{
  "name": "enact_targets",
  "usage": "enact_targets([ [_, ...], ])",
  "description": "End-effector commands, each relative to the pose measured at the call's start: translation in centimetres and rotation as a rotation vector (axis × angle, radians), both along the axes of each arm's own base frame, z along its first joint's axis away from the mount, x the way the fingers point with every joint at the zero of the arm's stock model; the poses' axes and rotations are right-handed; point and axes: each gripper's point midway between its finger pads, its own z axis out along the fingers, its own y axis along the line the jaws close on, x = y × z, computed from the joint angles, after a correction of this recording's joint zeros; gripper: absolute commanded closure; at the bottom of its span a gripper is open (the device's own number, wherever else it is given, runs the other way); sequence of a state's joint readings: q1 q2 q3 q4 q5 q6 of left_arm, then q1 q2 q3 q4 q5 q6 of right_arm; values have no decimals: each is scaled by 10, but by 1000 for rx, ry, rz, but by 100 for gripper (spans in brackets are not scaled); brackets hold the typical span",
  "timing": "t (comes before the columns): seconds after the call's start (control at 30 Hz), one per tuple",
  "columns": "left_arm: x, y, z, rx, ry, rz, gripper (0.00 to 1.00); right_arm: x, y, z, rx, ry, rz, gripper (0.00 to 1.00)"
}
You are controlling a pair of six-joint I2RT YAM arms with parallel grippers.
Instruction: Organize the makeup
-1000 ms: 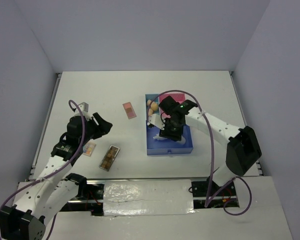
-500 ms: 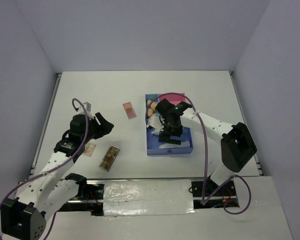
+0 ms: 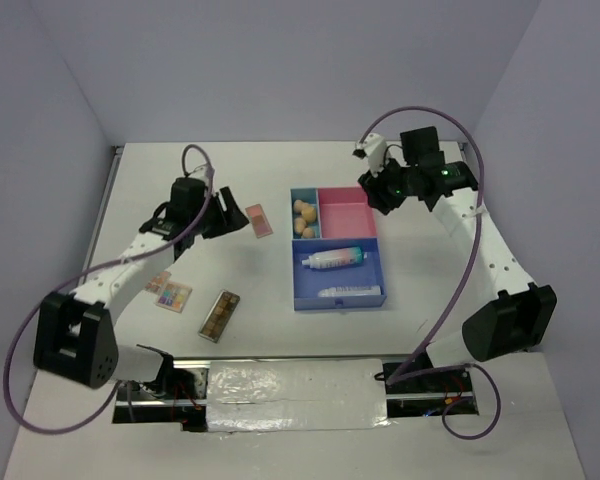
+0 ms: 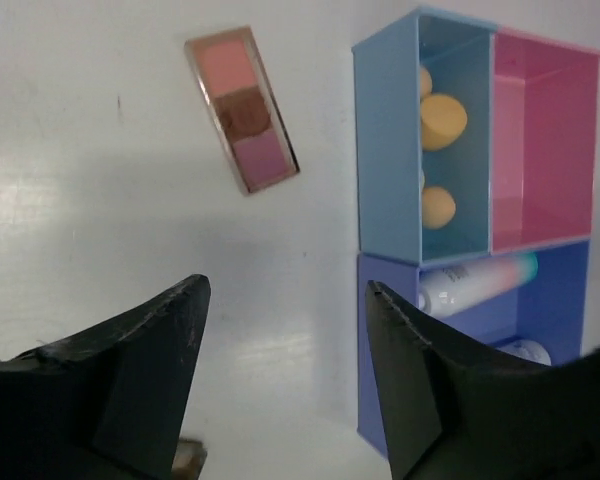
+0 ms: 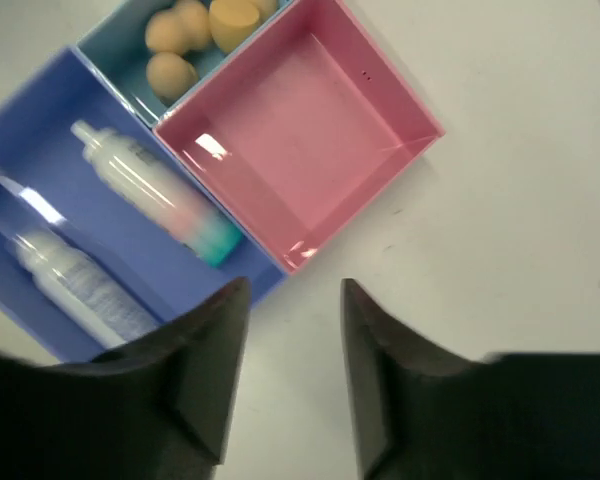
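Observation:
The blue-and-pink tray holds several beige sponges in its teal compartment. The gradient bottle and the slim white tube lie in its blue compartment. The pink compartment is bare. A pink palette lies on the table left of the tray. A multicolour palette and a brown palette lie nearer the front left. My left gripper is open and empty, just left of the pink palette. My right gripper is open and empty, above the tray's back right corner.
A small flat item lies beside the multicolour palette. Walls close the table at the back and on both sides. The left wrist view shows the sponges and the bottle. The right wrist view shows the bottle and the tube.
My right gripper has lifted out of the tray's blue compartment and swung to the back right, uncovering the bottle and tube. My left gripper has moved back and right, toward the pink palette.

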State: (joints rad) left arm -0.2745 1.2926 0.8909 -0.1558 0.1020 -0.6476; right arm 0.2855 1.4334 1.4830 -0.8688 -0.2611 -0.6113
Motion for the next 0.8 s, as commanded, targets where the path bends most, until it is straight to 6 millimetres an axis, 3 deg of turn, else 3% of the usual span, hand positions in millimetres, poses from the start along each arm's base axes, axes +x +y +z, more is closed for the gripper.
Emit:
enact_targets([
  [0.0, 25, -12, -4, 78, 57, -37, 23, -11, 11, 4, 212, 120, 30, 55],
  [0.07, 44, -20, -23, 150, 133, -27, 18, -14, 15, 5, 265, 106, 40, 65],
  [0.1, 41, -22, -34, 181, 193, -41, 17, -17, 15, 12, 286, 83, 33, 65],
  [0.13, 55, -26, -45, 235, 217, -25, 15, -17, 16, 10, 304, 71, 36, 58],
  [0.2, 57, -29, -63, 284, 284, -18, 13, -20, 16, 14, 324, 46, 27, 45],
  [0.23, 67, -33, -75, 309, 304, -11, 12, -18, 15, 11, 336, 40, 10, 38],
  [0.33, 81, -38, -97, 339, 357, -1, 11, -15, 11, 12, 360, 33, -17, 34],
  [0.5, 107, -47, -108, 347, 364, 16, 9, -13, 7, 11, 416, 52, -43, 33],
  [0.77, 106, -40, -137, 422, 443, 30, 11, -11, 1, 9, 448, 61, -69, 31],
])
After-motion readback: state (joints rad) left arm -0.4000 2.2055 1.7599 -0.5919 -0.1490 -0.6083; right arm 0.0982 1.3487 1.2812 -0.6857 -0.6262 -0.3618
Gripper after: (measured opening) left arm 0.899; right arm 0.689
